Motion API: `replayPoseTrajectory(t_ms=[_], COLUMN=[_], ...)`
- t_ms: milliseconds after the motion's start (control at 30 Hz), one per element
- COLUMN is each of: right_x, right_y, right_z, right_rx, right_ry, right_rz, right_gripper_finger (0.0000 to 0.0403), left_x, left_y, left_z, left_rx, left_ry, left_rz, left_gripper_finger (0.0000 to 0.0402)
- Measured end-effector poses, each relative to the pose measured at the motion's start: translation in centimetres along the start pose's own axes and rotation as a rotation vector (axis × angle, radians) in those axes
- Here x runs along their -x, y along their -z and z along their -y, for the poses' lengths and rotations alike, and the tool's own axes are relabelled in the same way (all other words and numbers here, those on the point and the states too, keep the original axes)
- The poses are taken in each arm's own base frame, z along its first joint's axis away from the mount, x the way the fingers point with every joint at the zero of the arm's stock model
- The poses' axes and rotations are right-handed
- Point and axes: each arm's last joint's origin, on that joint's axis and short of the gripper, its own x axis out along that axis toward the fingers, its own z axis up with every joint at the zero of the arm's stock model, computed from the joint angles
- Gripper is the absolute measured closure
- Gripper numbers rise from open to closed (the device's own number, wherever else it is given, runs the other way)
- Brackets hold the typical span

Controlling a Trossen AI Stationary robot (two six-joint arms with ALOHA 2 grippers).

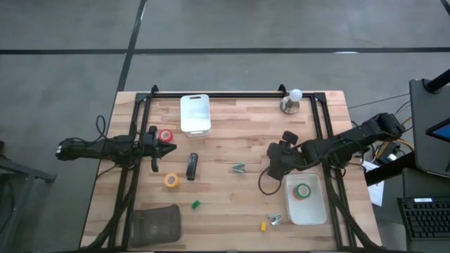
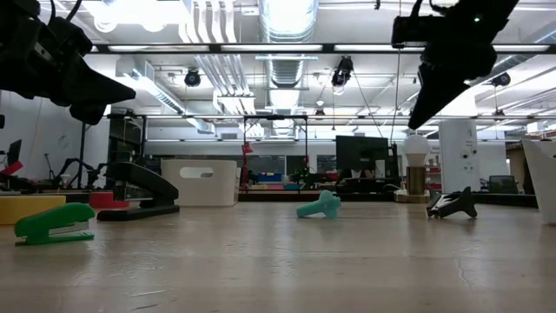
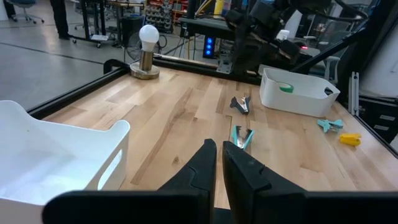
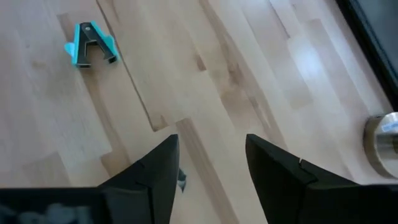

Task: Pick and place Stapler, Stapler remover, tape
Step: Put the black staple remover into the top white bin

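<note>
The black stapler point(image 1: 192, 166) lies flat mid-table, low view point(image 2: 139, 189). A red tape roll point(image 1: 166, 135) and a yellow one point(image 1: 171, 180) lie flat on the wood near it. The green roll point(image 1: 303, 191) sits in the right white bin point(image 1: 316, 213). A teal staple remover point(image 1: 239, 168) lies between the arms, right wrist view point(image 4: 92, 48). My left gripper point(image 1: 171, 147) hangs shut above the table beside the red roll, fingers together in its wrist view point(image 3: 220, 155). My right gripper point(image 1: 271, 169) hovers open right of the teal remover, over a dark staple remover.
A second white bin point(image 1: 195, 112) stands at the far edge and a light bulb on a base point(image 1: 290, 100) at far right. A small green stapler point(image 1: 196, 204), a yellow piece point(image 1: 264, 226), another remover point(image 1: 274, 219) and a dark tray point(image 1: 155, 223) lie near the front.
</note>
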Motion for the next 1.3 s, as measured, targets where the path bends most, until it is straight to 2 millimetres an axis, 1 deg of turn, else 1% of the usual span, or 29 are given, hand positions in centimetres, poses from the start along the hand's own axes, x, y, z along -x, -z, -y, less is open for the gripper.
replayPoseTrajectory(t_ms=[167, 300, 533, 700, 833, 967, 1167, 1300], right_x=[-0.5, -1.2, -2.8, -3.3, -3.3, -3.2, -3.6, -3.9], right_y=[-0.3, -0.2, 0.7, 1.0, 0.9, 0.5, -1.5, -2.1], right_z=[0.5, 0.9, 1.5, 1.4, 1.2, 0.7, -0.6, -1.0], right_rx=[0.019, 0.019, 0.043, 0.050, 0.037, 0.003, -0.027, -0.008], right_ry=[0.000, -0.037, -0.095, -0.123, -0.189, -0.279, -0.391, -0.401], right_rz=[-0.012, -0.047, -0.113, -0.111, -0.117, -0.096, 0.078, 0.084], right_gripper_finger=[0.0220, 0.0220, 0.0221, 0.0232, 0.0243, 0.0253, 0.0259, 0.0258], left_x=[0.0, 0.0, 0.0, 0.0, 0.0, 0.0, 0.0, 0.0], left_y=[0.0, 0.0, 0.0, 0.0, 0.0, 0.0, 0.0, 0.0], left_z=[0.0, 0.0, 0.0, 0.0, 0.0, 0.0, 0.0, 0.0], left_rx=[0.000, 0.000, 0.000, 0.000, 0.000, 0.000, 0.000, 0.000], left_ry=[0.000, -0.001, 0.000, 0.000, 0.000, 0.000, -0.001, 0.000], left_rz=[0.000, 0.000, 0.000, 0.000, 0.000, 0.000, 0.000, 0.000], left_gripper_finger=[0.0369, 0.0369, 0.0369, 0.0369, 0.0369, 0.0369, 0.0369, 0.0369])
